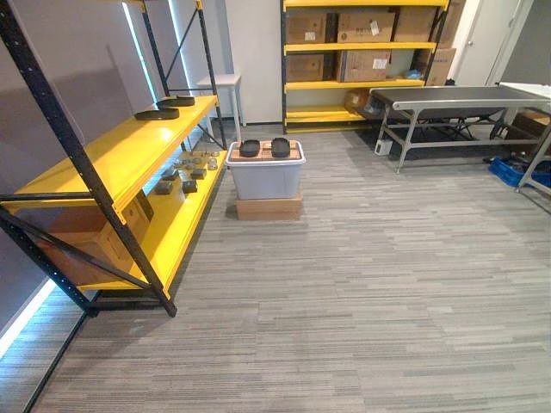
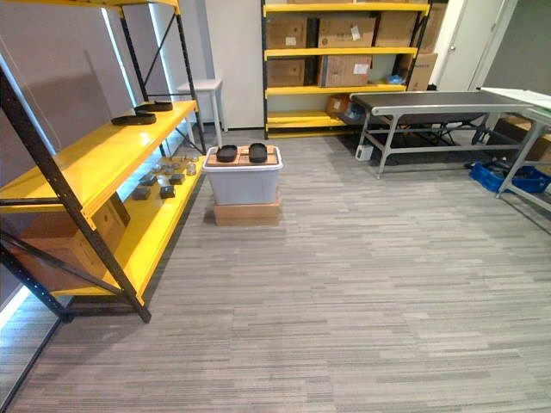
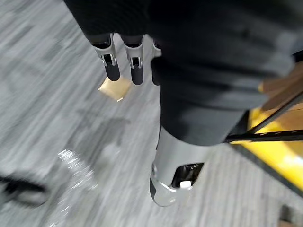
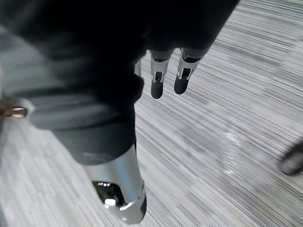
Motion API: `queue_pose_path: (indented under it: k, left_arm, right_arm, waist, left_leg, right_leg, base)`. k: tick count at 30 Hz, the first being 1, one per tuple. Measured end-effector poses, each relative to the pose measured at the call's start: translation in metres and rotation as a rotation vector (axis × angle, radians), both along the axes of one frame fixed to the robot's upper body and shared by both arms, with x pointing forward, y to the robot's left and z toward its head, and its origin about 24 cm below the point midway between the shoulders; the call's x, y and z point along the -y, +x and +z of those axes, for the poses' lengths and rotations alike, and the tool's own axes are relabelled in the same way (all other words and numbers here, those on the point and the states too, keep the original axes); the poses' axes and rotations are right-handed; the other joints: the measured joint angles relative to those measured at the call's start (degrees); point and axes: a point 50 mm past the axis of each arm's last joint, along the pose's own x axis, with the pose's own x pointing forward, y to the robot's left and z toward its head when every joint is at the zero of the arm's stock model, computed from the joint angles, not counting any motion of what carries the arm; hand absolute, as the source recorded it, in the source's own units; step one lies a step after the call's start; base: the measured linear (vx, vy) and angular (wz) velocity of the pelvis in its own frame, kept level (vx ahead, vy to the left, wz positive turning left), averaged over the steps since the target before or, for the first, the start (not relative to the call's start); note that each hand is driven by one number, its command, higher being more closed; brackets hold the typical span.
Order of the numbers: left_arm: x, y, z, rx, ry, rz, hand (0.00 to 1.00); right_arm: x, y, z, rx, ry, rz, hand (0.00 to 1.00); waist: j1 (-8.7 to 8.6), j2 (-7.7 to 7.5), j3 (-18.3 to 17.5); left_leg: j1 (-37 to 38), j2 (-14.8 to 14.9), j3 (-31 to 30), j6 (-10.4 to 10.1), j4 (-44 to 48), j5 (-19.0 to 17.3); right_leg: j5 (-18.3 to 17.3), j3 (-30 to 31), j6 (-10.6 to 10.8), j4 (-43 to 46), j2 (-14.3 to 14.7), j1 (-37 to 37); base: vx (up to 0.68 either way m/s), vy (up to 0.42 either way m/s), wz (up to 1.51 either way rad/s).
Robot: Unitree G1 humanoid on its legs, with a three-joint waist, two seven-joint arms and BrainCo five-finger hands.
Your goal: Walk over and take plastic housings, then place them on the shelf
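At the left stands the yellow shelf (image 1: 112, 155), its upper board carrying two dark shells (image 1: 157, 113) at the far end, and its lower board a scatter of small parts (image 1: 185, 168). Just right of the shelf's far end sits a grey bin (image 1: 265, 179) on a cardboard box (image 1: 269, 207). The plastic housings (image 1: 250, 148), two black rounded pieces, lie side by side on the bin's lid, well away from the robot. Farther right, by the back wall, is a long grey worktop (image 1: 456, 95).

The left hand (image 3: 112, 64) hangs over the carpet with its fingers straight and slack, holding nothing. The right hand (image 4: 157, 82) hangs the same way, fingers loose and empty.

The housings are probably light, stiff moulded shells, smooth enough to slide under a weak pinch but unlikely to break. Each looks low and domed, so the surest hold is likely across the narrow width, thumb on one long edge and fingers on the other. Neither hand is near them, so the walk-up remains to be done.
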Motion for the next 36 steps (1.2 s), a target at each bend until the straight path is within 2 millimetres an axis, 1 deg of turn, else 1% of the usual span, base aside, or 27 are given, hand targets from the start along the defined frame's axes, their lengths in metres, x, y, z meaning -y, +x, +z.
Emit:
queue_pose_path:
  k: [2,4,8,10,12,13,15,16,18,20,23,28,32,36]
  left_arm:
    - [-0.004,0.004,0.004,0.02,0.021,-0.008,0.0]
    - [-0.005,0.006,0.004,0.025,0.022,-0.011,0.0]
    - [-0.003,0.005,0.003,0.023,0.016,-0.011,0.0]
    - [0.004,0.004,-0.001,0.022,-0.003,-0.009,0.0]
    - [0.025,0.003,-0.011,0.019,-0.06,-0.011,0.0]
    - [0.032,0.003,-0.014,0.016,-0.077,-0.017,0.0]
    - [0.055,-0.002,-0.025,-0.001,-0.147,-0.011,0.0]
    - [0.06,-0.003,-0.027,-0.003,-0.16,-0.008,0.0]
    - [0.07,-0.01,-0.031,-0.018,-0.187,-0.002,0.0]
    - [0.071,-0.014,-0.032,-0.031,-0.186,-0.006,0.0]
    - [0.069,-0.017,-0.032,-0.037,-0.179,0.003,0.0]
    - [0.069,-0.018,-0.032,-0.045,-0.169,0.006,0.0]
    - [0.069,-0.017,-0.032,-0.047,-0.166,-0.008,0.0]
    - [0.068,-0.014,-0.031,-0.037,-0.159,-0.009,0.0]
  right_arm:
    - [0.013,0.008,0.01,0.017,-0.041,0.018,0.0]
    - [0.017,0.012,0.014,0.025,-0.06,0.03,0.0]
    - [0.017,0.014,0.015,0.025,-0.065,0.043,0.0]
    - [0.017,0.014,0.014,0.024,-0.064,0.042,0.0]
    - [0.015,0.014,0.013,0.022,-0.06,0.039,0.0]
    - [0.013,0.014,0.011,0.023,-0.056,0.038,0.0]
    - [-0.001,0.015,0.002,0.021,-0.022,0.032,0.0]
    - [-0.006,0.015,0.0,0.02,-0.011,0.031,0.0]
    - [-0.021,0.013,-0.01,0.01,0.029,0.027,0.0]
    - [-0.026,0.011,-0.013,-0.001,0.04,0.031,0.0]
    - [-0.026,0.01,-0.013,-0.01,0.037,0.037,0.0]
    - [-0.031,0.008,-0.016,-0.028,0.043,0.05,0.0]
    - [-0.038,0.0,-0.021,-0.045,0.066,0.045,0.0]
    - [-0.042,0.002,-0.022,-0.036,0.078,0.035,0.0]
  waist:
    - [-0.29,0.26,0.2]
    - [-0.56,0.26,0.5]
    - [-0.77,0.32,1.1]
    - [-0.83,0.52,1.4]
    - [-0.9,0.97,1.6]
    - [-0.88,1.05,1.7]
    - [-0.87,1.09,1.8]
    - [-0.89,1.09,1.8]
    - [-0.92,1.1,1.8]
    - [-0.93,1.28,1.9]
    - [-0.95,1.41,1.9]
    - [-1.0,1.22,2.0]
    - [-1.01,1.05,2.1]
    - [-0.89,0.83,2.2]
  left_leg:
    - [0.9,0.0,0.1,-0.3,-0.6,-0.2]
    - [1.4,0.0,0.1,-0.7,-0.6,-0.5]
    - [1.8,0.2,0.1,-1.4,-0.5,-0.9]
    - [2.3,0.2,0.1,-1.5,-0.5,-1.0]
    - [2.6,0.2,-0.1,-1.6,-0.5,-1.0]
    - [2.5,0.2,-0.1,-1.6,-0.5,-1.0]
    - [2.5,0.2,-0.1,-1.6,-0.5,-1.0]
    - [2.6,0.2,-0.1,-1.6,-0.5,-1.1]
    - [2.6,0.3,-0.1,-1.6,-0.5,-1.1]
    - [2.6,0.3,0.0,-1.6,-0.4,-1.1]
    - [2.5,0.3,0.1,-1.6,-0.4,-1.1]
    - [2.4,0.3,0.4,-1.5,-0.5,-1.1]
    - [2.3,0.4,0.4,-1.5,-0.7,-1.1]
    - [0.1,0.6,1.3,-1.3,0.1,-1.4]
  right_leg:
    - [0.2,0.0,0.4,-1.1,0.0,1.1]
    - [0.2,-0.5,0.5,-1.5,0.0,1.8]
    - [-0.2,-1.1,1.1,-1.4,0.1,2.6]
    - [-0.6,-1.4,1.7,-1.1,0.0,2.9]
    - [-0.7,-2.5,1.8,-0.9,-0.1,3.3]
    - [-0.7,-2.5,1.8,-0.9,-0.1,3.3]
    - [-0.7,-2.5,1.8,-0.9,-0.1,3.3]
    - [-0.7,-2.5,1.8,-0.9,0.0,3.3]
    - [-0.8,-2.5,1.9,-0.9,0.0,3.3]
    - [-0.8,-2.5,1.9,-0.6,0.0,3.3]
    - [-0.8,-2.5,1.9,-0.6,0.0,3.3]
    - [-0.9,-2.5,1.7,-0.6,0.0,2.7]
    - [-0.9,-2.4,1.6,-0.7,0.1,2.4]
    - [-0.8,-1.5,1.5,-0.4,0.3,0.0]
  base:
    - [0.03,-0.011,-0.03]
    - [0.03,-0.024,0.01]
    - [0.01,-0.026,0.02]
    - [0.01,-0.021,0.06]
    - [-0.01,-0.023,0.08]
    - [-0.02,-0.023,0.05]
    - [0.0,0.0,0.0]
    - [-0.03,-0.038,0.0]
    - [-0.02,-0.036,0.0]
    - [-0.02,-0.014,0.0]
    - [-0.03,-0.016,-0.02]
    - [-0.04,-0.026,-0.03]
    - [0.0,-0.016,-0.01]
    - [0.0,-0.024,-0.1]
